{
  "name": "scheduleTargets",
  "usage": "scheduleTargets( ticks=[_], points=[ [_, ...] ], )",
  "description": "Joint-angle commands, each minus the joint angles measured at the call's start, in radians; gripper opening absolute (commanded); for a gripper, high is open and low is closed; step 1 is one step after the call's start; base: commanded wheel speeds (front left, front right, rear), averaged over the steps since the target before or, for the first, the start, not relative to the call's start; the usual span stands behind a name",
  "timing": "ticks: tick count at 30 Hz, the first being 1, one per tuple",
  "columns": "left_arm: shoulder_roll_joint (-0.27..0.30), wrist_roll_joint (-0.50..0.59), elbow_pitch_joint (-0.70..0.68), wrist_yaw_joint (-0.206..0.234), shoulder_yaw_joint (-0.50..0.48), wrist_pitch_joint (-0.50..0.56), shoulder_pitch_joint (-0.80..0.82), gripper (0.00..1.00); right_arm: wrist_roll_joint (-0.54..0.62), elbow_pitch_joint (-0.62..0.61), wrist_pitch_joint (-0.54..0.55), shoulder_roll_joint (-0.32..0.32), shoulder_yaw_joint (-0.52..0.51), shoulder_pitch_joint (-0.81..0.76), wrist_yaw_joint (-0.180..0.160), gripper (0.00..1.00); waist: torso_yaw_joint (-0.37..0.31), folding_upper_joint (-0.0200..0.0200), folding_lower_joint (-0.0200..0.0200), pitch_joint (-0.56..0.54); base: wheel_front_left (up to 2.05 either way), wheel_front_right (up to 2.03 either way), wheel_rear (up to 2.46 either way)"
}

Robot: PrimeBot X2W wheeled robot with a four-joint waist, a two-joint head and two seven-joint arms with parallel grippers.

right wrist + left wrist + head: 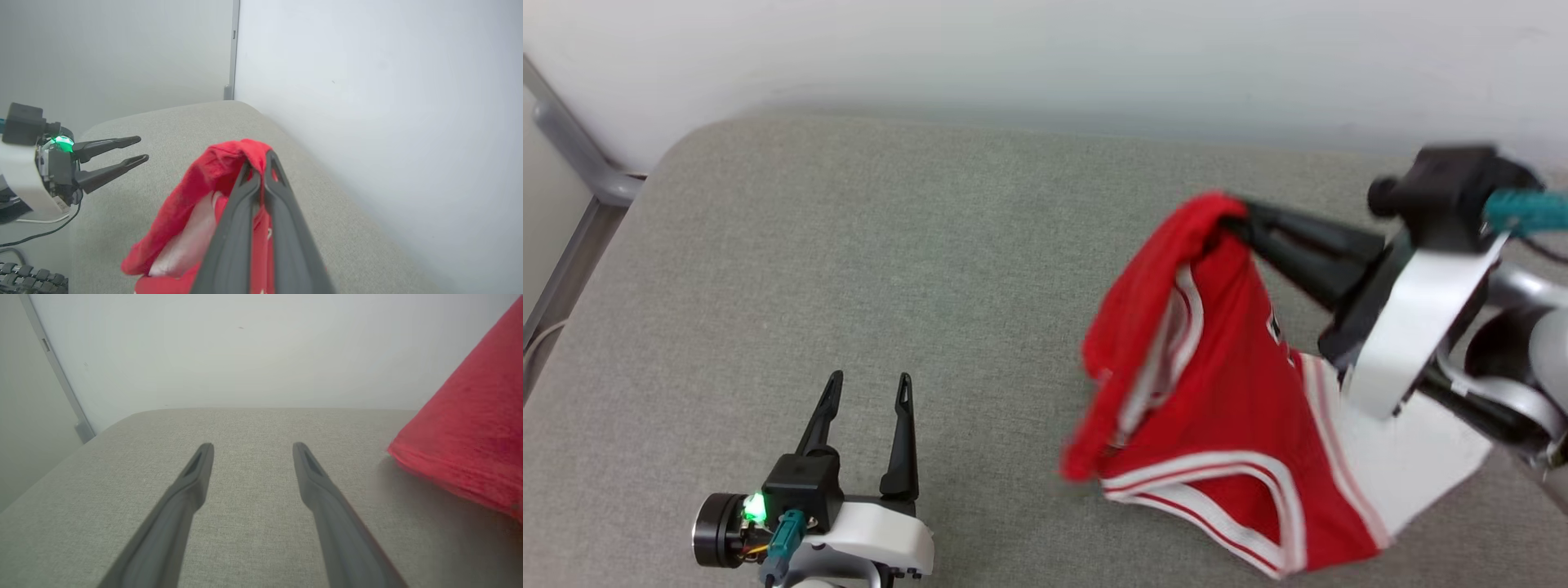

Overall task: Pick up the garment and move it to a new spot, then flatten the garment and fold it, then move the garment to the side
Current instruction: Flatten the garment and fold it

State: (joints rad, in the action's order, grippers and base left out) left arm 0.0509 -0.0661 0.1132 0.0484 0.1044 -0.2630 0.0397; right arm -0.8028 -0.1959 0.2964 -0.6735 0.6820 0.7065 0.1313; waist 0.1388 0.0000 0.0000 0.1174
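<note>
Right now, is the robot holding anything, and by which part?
The right gripper is shut on the garment, pinching a bunched fold of its red cloth, from which the rest hangs. The left gripper is open and holds nothing.

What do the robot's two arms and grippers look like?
The left gripper has two long, dark, tapered jaws with slotted tips, a white shell, a green light and a teal connector. The right gripper has the same jaws, a white bracket, a teal cable and a silver arm.
</note>
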Motion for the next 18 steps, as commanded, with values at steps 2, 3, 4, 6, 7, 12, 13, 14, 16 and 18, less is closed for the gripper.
scheduleTargets(
  ticks=[2,3,4,6,7,12,13,14,16,18],
  points=[
    [-0.001,-0.006,-0.005,0.004,0.003,-0.003,0.001,1.0,0.018,0.021,0.008,0.037,-0.031,0.042,-0.001,0.0,0.014,0.0,0.0,0.021,0.0,0.0,0.0],
    [-0.001,-0.008,-0.006,0.005,0.005,-0.003,0.006,1.0,0.025,0.036,0.008,0.048,-0.043,0.06,-0.001,0.0,0.019,0.0,0.0,0.029,0.0,0.0,0.0],
    [-0.001,-0.009,-0.008,0.006,0.007,-0.003,0.013,1.0,0.032,0.055,0.013,0.058,-0.049,0.078,-0.001,0.0,0.023,0.0,0.0,0.039,0.0,0.0,0.0],
    [-0.001,-0.016,-0.01,0.008,0.013,-0.003,0.026,1.0,0.052,0.104,0.02,0.081,-0.046,0.116,-0.001,0.0,0.032,0.0,0.0,0.059,0.0,0.0,0.0],
    [-0.001,-0.018,-0.011,0.008,0.016,-0.003,0.033,1.0,0.061,0.139,0.022,0.093,-0.049,0.136,-0.001,0.0,0.036,0.0,0.0,0.071,0.0,0.0,0.0],
    [-0.001,-0.032,-0.014,0.014,0.037,-0.003,0.068,1.0,0.097,0.37,0.016,0.151,-0.05,0.229,-0.001,0.0,0.059,0.0,0.0,0.131,0.0,0.0,0.0],
    [-0.001,-0.035,-0.014,0.015,0.041,-0.003,0.075,1.0,0.104,0.434,0.019,0.162,-0.051,0.24,-0.001,0.0,0.063,0.0,0.0,0.143,0.0,0.0,0.0],
    [-0.001,-0.037,-0.015,0.018,0.044,-0.003,0.082,1.0,0.111,0.495,0.023,0.171,-0.053,0.251,-0.001,0.0,0.068,0.0,0.0,0.155,0.0,0.0,0.0],
    [-0.001,-0.046,-0.016,0.024,0.053,-0.003,0.097,1.0,0.128,0.624,0.016,0.183,-0.061,0.275,-0.001,0.0,0.076,0.0,0.0,0.177,0.0,0.0,0.0],
    [-0.001,-0.053,-0.015,0.03,0.062,-0.003,0.108,1.0,0.142,0.744,0.003,0.193,-0.071,0.282,-0.001,0.0,0.083,0.0,0.0,0.195,0.0,0.0,0.0]
  ],
)
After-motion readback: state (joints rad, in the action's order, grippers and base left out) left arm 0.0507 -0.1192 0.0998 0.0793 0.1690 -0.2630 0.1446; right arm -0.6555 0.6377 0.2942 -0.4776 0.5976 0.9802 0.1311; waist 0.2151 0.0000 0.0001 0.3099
